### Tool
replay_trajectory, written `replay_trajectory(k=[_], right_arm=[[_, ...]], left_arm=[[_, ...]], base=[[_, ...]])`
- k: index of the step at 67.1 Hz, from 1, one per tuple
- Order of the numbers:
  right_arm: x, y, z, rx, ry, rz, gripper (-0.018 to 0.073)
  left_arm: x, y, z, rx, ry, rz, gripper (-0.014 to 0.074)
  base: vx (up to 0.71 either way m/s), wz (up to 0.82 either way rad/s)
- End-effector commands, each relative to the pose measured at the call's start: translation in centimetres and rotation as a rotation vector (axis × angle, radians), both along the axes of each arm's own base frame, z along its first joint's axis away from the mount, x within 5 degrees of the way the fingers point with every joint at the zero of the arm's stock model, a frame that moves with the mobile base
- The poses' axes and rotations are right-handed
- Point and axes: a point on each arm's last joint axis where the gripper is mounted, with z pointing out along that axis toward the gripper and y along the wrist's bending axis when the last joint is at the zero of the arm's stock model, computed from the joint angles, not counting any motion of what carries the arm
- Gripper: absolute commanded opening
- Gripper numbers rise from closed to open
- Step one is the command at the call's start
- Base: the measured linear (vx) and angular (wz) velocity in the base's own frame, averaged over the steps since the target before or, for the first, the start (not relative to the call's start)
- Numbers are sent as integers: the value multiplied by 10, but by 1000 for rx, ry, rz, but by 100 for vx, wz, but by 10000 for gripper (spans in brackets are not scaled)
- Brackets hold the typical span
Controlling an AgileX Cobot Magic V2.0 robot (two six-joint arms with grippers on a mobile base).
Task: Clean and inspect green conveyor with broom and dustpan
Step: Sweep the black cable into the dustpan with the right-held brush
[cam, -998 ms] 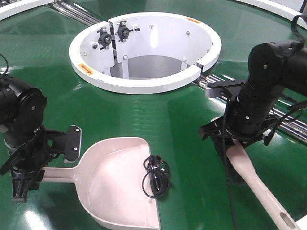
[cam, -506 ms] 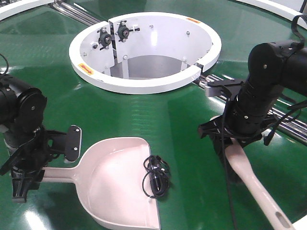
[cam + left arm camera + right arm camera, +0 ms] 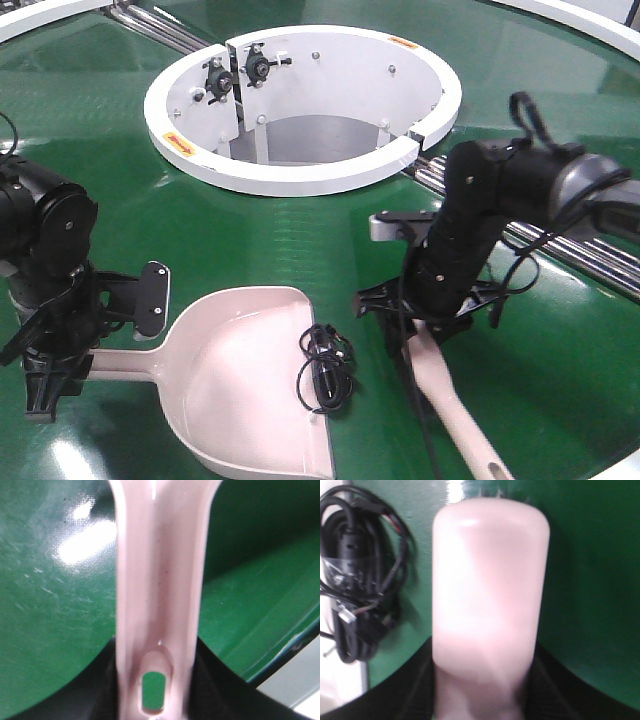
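The pale pink dustpan (image 3: 250,385) lies on the green conveyor (image 3: 330,235) at the front left. A coiled black cable (image 3: 325,368) rests at its open front edge. My left gripper (image 3: 55,365) is shut on the dustpan's handle (image 3: 160,580), whose slotted hole shows between the jaws. My right gripper (image 3: 420,330) is shut on the broom (image 3: 455,410), just right of the cable. The broom's rounded head (image 3: 490,580) fills the right wrist view, with the cable (image 3: 360,575) to its left. The bristles are hidden.
The white ring-shaped hub opening (image 3: 300,105) sits at the back centre. Shiny metal rollers (image 3: 560,250) run from the hub to the right, behind my right arm. More rollers (image 3: 160,25) lie at the back left.
My right arm has swept the broom leftward across the belt, from the right side to close beside the cable and dustpan. The left arm and dustpan have not moved.
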Motion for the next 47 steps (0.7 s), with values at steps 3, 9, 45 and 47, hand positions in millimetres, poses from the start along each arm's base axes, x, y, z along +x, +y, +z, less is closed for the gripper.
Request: replay_trajectory(k=[3,9,45,47], right_arm=[[5,18,22,56,-54,25,-6],[9,34,21,57,-38,62,-6],[13,128,33,188,-16,187,-6],[13,131,34,197,-17,190,-6]], left_arm=[[-2,-5,16,-44,-48,-6,-23],[-2,-5,16,-44,-48,-6,-23],[-2,-5,16,-44,-48,-6,-23],[-2,-5,16,-44,-48,-6,-23]], base=[[0,0],[0,0],[0,0],[0,0]])
